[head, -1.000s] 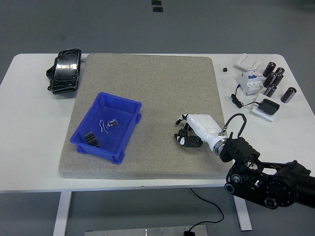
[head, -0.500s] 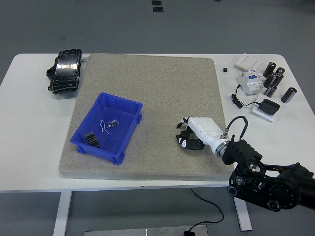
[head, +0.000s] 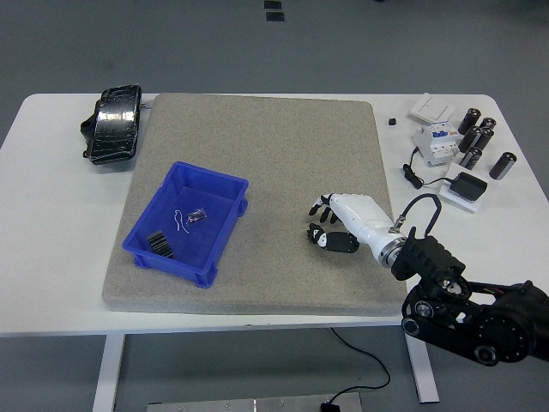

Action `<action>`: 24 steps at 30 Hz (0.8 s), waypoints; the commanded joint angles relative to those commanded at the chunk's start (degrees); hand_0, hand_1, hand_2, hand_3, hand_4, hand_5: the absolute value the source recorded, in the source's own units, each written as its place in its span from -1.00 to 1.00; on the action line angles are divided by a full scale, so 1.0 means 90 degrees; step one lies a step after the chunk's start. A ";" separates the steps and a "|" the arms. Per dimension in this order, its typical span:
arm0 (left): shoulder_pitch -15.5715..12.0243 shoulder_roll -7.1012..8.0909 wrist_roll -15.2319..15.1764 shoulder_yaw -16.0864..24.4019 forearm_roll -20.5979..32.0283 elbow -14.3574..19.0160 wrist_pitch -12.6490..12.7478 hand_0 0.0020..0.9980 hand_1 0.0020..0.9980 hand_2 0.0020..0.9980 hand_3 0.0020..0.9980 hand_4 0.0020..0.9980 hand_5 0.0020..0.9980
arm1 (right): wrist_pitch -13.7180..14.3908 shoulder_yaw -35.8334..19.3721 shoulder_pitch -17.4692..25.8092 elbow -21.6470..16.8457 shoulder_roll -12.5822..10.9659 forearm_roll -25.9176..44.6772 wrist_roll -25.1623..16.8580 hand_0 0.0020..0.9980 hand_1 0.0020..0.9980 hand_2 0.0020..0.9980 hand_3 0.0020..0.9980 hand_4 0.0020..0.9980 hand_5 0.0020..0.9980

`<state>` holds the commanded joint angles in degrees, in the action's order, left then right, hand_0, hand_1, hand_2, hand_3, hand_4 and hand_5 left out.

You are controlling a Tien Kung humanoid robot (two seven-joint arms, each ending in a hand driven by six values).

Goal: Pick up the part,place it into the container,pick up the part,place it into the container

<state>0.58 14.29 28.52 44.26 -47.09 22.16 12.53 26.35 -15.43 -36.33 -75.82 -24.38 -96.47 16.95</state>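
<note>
The scene is brightly and evenly lit from overhead, with soft, short shadows. The blue container (head: 187,221) casts a faint shadow on the grey mat (head: 257,193) along its near side, and the right hand (head: 343,225) darkens the mat just beneath it. A glossy black pouch (head: 113,133) at far left shows white glare. Focus is sharp throughout; the table (head: 51,223) edges bow only slightly.

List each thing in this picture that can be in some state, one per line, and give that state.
Right hand: over the grey mat, fingers curled, nothing visibly held.
Blue bin: upright on the mat, holding a few small parts.
Grey mat: flat on the table.
Black pouch: lying closed at the far left.
Black cylinders: mostly standing upright, far right.
</note>
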 joint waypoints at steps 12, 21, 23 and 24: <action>0.0011 0.0001 -0.0027 -0.0027 0.0041 0.0000 0.0030 0.39 0.31 0.28 0.17 0.54 0.24 | -0.0529 -0.0113 -0.0031 -0.0269 -0.0223 -0.0805 0.0474 -0.37 0.04 0.44 0.51 0.70 -0.18; 0.0026 0.0002 -0.0051 -0.0075 0.0102 -0.0009 0.0053 0.39 0.31 0.28 0.16 0.54 0.25 | -0.1173 -0.0326 0.0117 -0.0872 -0.0608 -0.1393 0.0994 -0.40 -0.03 0.49 0.57 0.77 -0.10; 0.0035 -0.0002 -0.0057 -0.0076 0.0101 -0.0013 0.0053 0.39 0.31 0.28 0.16 0.54 0.25 | -0.1202 -0.0362 0.0137 -0.0966 -0.0639 -0.1369 0.1026 -0.40 -0.03 0.49 0.57 0.77 -0.10; 0.0039 -0.0003 -0.0063 -0.0077 0.0103 -0.0015 0.0055 0.39 0.31 0.28 0.16 0.55 0.25 | -0.1209 -0.0375 0.0142 -0.0997 -0.0646 -0.1344 0.1034 -0.41 -0.03 0.50 0.58 0.81 -0.04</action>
<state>0.93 14.26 27.96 43.57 -46.16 22.03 13.03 15.47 -18.80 -35.06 -84.79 -30.19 -108.57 26.26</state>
